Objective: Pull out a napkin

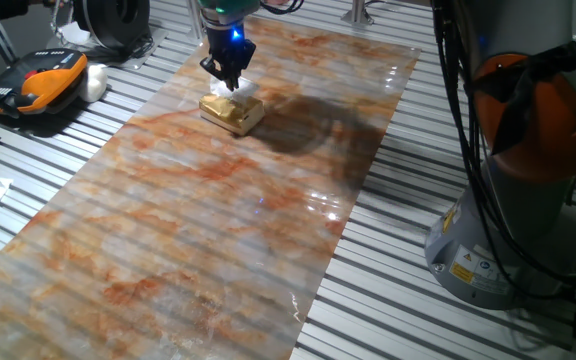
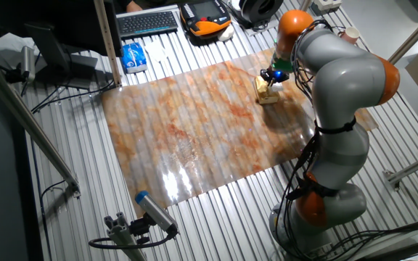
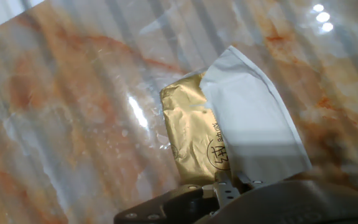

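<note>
The small shiny gold napkin box [image 1: 233, 113] lies on the marble-patterned mat [image 1: 218, 230] at its far end; it also shows in the other fixed view [image 2: 268, 95] and the hand view [image 3: 188, 134]. A white napkin [image 3: 253, 118] sticks out of the box and slants across its top, and it shows as a white patch beside the fingers in one fixed view [image 1: 250, 88]. My gripper [image 1: 230, 82] hangs straight down over the box, also seen in the other fixed view [image 2: 273, 80]. In the hand view my gripper [image 3: 227, 183] has its fingers close together on the napkin's near edge.
An orange-and-black device [image 1: 33, 85] sits left of the mat on the slatted table. A keyboard [image 2: 147, 22] and a blue packet [image 2: 133, 56] lie beyond the mat's far side. The arm's grey and orange base [image 1: 528, 200] stands to the right.
</note>
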{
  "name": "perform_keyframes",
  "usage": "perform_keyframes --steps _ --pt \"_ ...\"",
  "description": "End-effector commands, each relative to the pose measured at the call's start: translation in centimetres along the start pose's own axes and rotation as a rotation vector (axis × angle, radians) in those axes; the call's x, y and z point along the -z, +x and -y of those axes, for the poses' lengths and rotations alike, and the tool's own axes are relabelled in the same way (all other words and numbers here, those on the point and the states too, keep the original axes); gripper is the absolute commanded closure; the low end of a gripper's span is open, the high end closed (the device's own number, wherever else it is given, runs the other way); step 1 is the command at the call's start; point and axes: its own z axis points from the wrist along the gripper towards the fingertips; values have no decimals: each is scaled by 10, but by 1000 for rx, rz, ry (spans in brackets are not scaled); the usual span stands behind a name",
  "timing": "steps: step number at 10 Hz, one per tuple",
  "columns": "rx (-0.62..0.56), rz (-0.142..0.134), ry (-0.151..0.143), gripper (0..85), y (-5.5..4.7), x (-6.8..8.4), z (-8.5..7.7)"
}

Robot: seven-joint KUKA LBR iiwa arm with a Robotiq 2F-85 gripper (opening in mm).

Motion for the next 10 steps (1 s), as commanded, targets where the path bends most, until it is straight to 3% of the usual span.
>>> perform_keyframes --steps 1,2,4,5,7,8,10 --pt "-18 -8 -4 680 0 0 0" --pt "-36 -25 -13 680 0 0 0" --pt "-90 -46 1 680 0 0 0" --pt "-91 -46 -2 680 0 0 0" --pt "-88 -31 30 680 0 0 0" --pt "-92 -51 4 680 0 0 0" --pt "-92 -51 4 680 0 0 0"
